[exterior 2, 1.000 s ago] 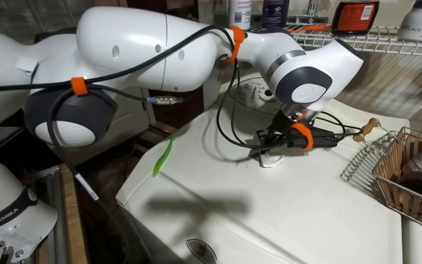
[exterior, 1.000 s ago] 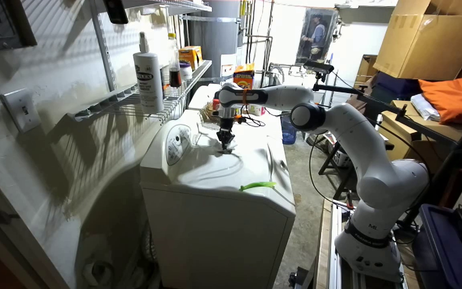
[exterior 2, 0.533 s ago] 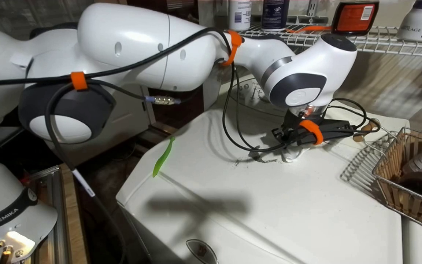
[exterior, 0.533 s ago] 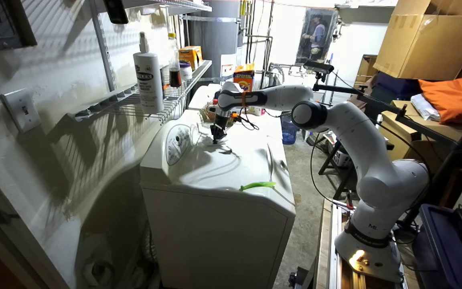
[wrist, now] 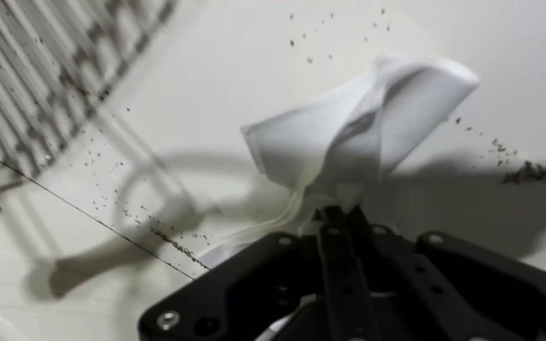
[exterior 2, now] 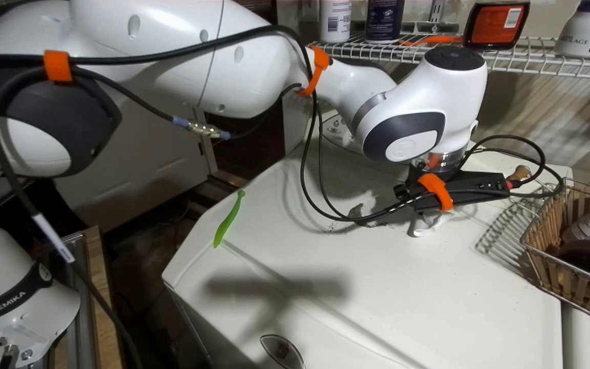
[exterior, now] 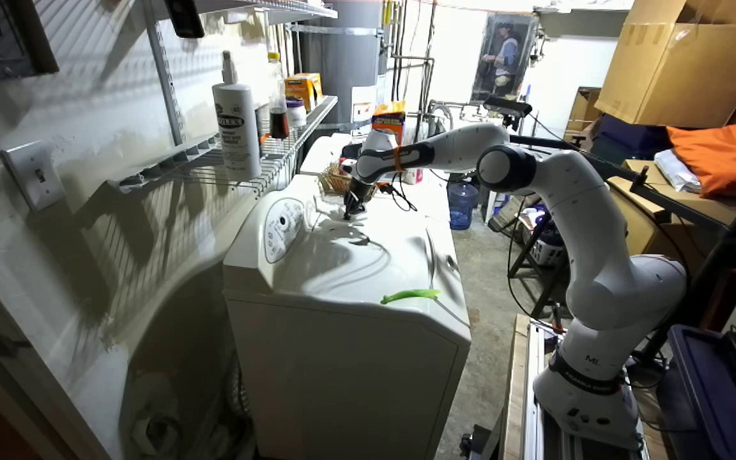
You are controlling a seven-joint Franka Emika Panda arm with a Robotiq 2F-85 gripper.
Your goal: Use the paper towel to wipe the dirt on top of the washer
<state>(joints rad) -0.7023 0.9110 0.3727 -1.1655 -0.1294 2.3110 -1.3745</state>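
Note:
My gripper (wrist: 341, 213) is shut on the paper towel (wrist: 349, 135), a creased white wad that fans out beyond the fingertips in the wrist view. In an exterior view the paper towel (exterior 2: 426, 223) hangs below the gripper, low over the lid of the white washer (exterior 2: 402, 292); whether it touches the lid I cannot tell. A dark patch of dirt (exterior 2: 357, 212) lies on the lid, on the side of the towel away from the basket. Finer specks and a dark streak of dirt (wrist: 541, 173) show around the towel in the wrist view. Cables partly hide the fingers in that exterior view.
A wire basket (exterior 2: 535, 241) with bottles stands at the lid's end near the gripper. A green strip (exterior 2: 228, 220) lies at the opposite edge. Above the washer's back runs a wire shelf (exterior 2: 518, 61) holding bottles, close to the wrist. A control panel (exterior: 283, 229) rises behind the lid.
The gripper has carried the paper towel off the dark dirt patch toward the basket, leaving the patch in view. The arm's elbow has risen and the hand has tilted.

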